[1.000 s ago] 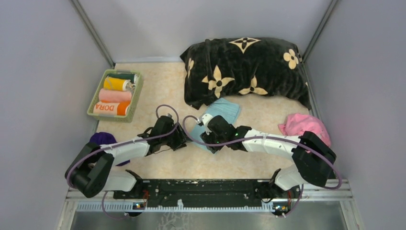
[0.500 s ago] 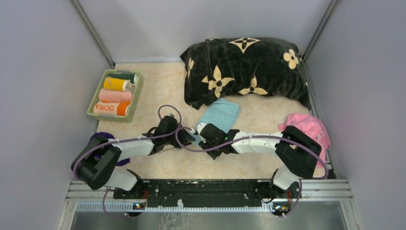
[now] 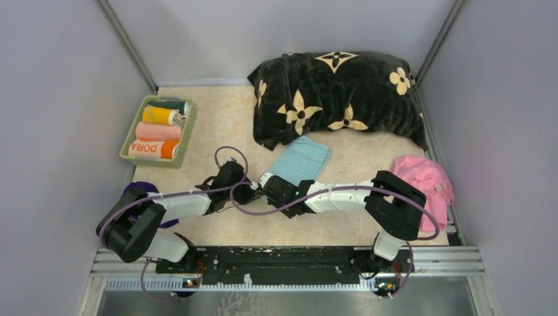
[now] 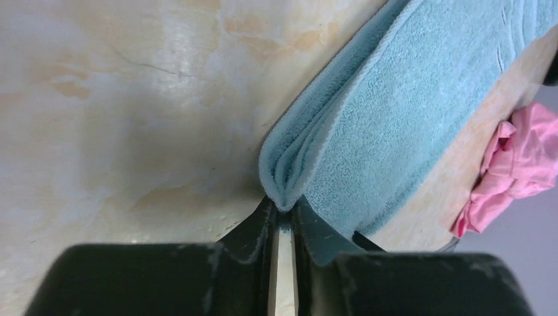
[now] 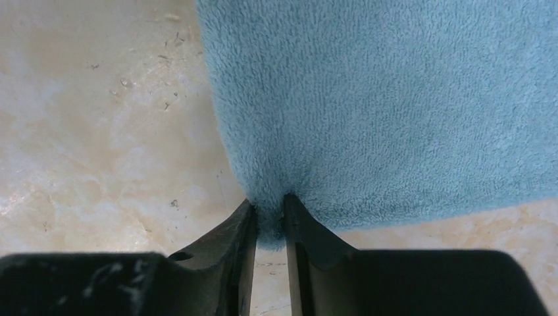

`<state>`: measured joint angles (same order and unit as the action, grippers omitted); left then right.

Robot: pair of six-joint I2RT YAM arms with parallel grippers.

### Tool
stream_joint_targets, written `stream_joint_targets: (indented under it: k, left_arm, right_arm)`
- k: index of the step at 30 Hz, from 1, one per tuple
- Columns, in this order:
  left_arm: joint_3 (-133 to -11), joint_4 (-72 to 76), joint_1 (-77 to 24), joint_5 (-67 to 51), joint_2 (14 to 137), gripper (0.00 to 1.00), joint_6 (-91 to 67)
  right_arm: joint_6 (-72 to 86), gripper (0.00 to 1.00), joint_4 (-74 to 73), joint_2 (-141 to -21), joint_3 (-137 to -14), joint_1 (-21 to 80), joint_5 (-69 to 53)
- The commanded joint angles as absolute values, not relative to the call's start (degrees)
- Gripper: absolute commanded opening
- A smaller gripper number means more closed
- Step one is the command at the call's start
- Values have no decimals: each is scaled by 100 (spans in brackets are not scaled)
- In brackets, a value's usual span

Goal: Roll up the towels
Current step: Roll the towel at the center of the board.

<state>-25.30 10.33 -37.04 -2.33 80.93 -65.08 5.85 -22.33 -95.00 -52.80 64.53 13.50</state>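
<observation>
Now the grip step — blue towel [image 3: 303, 157] lies mid-frame below the cushion [image 3: 335, 99], L claw [image 4: 283, 212] and R claw [image 5: 268, 220] each pinched narrow on a separate corner of its near edge. Next, prob. — lift that edge & roll it away evenly.

Towels, 7 total: 3 loose on the worktop [image 3: 220, 115], namely light blue towel [image 3: 301, 158] centre, pink towel [image 3: 424, 178] right, purple towel [image 3: 139, 189] near left. The other 4 are rolled in 1 basket [image 3: 190, 126], far left: green roll [image 3: 172, 104], yellow roll [image 3: 160, 116], peach roll [image 3: 156, 131], orange roll [image 3: 154, 149]. Black flowered cushion [image 3: 335, 99], far side: 1.
</observation>
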Motion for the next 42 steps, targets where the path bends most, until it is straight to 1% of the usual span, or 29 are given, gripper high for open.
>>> stream_joint_targets:
  k: [1,3,5,7,13,20,26,29,35,42]
  left_arm:
    - [-2418,-287,-3668,633,7968,11,-6118]
    - [-2434,-470,-3597,728,7860,7,-6013]
    - [-2420,-613,-3481,738,7738,7,-5922]
    - [-2412,-736,-3362,742,7574,9,-5840]
    - [-2508,-884,-3205,683,7034,28,-5622]
    - [-2754,-1166,-3148,530,6464,51,-5543]
    - [-2778,-1456,-3146,245,6007,64,-5393]
    - [-2579,-1366,-3147,-44,5763,67,-5474]
    - [-2007,-959,-3147,-391,5285,67,-5621]
    - [-1740,-354,-3147,-816,5402,65,-5666]
  right_arm:
    - [543,17,-2579,-9989,-5176,6547,1260]
    - [514,8,-2471,-9878,-5157,6541,1009]
    - [523,0,-2329,-9717,-5111,6540,720]
    - [553,0,-2121,-9554,-5075,6532,437]
    - [806,0,-1569,-9194,-5000,6150,-1045]
    - [1262,0,-1060,-9079,-4834,5387,-2199]
    - [1846,0,-217,-9022,-4366,4711,-3316]
    - [2092,0,89,-9108,-4201,4388,-3756]
    - [2490,0,433,-9351,-4078,3902,-4401]
    - [2720,0,389,-9855,-4273,3597,-4749]
